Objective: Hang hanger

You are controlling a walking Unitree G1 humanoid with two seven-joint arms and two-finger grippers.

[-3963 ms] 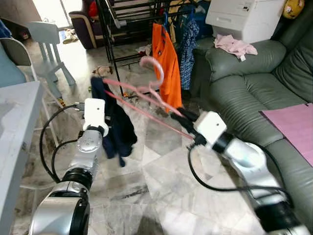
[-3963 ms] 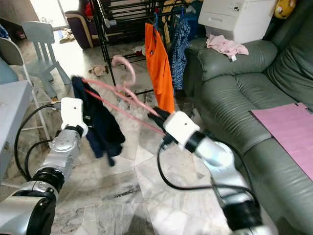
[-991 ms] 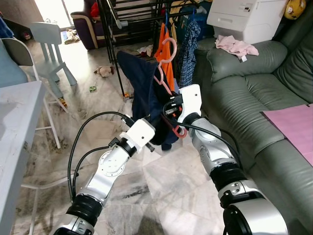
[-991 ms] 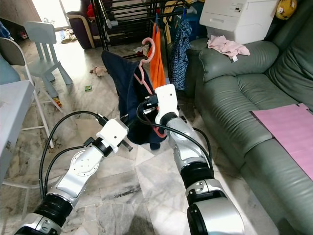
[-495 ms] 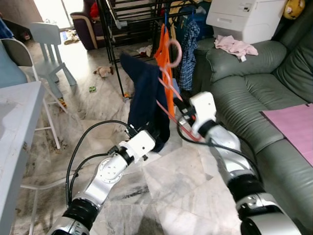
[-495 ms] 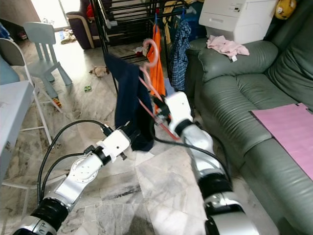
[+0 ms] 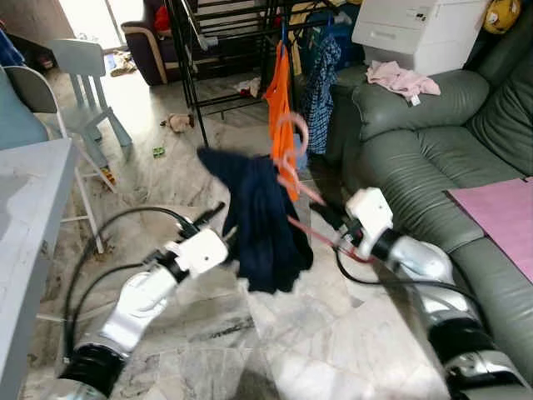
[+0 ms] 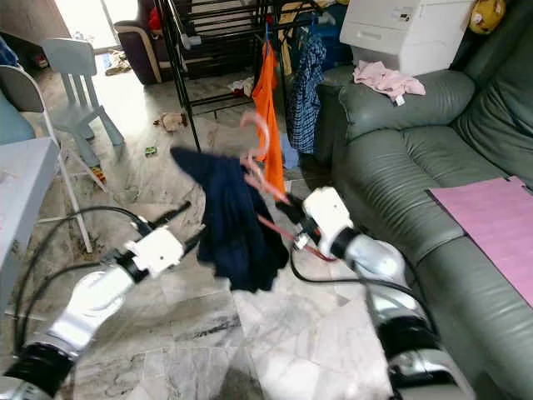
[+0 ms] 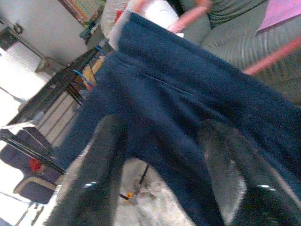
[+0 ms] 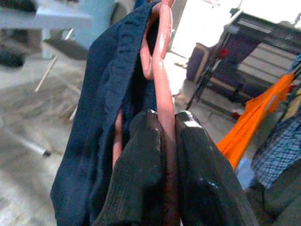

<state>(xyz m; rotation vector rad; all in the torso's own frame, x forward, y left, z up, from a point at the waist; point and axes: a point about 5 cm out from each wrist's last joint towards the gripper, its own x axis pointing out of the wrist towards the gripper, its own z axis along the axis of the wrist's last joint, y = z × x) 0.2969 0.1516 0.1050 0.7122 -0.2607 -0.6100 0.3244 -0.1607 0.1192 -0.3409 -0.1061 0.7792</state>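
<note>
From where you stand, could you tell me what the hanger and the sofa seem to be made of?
Hanger: probably plastic, pink, smooth, slightly glossy, a thin rounded bar clamped in the right pincer.
Sofa: leather or imitation leather, grey-green, with a dull sheen and soft creases; which of the two cannot be told.

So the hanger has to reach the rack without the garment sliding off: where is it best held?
On a bare pink bar of the hanger, where the right gripper clamps it, coming from the end away from the hook. The dark blue garment drapes the far shoulder, leaving the hook free.
</note>
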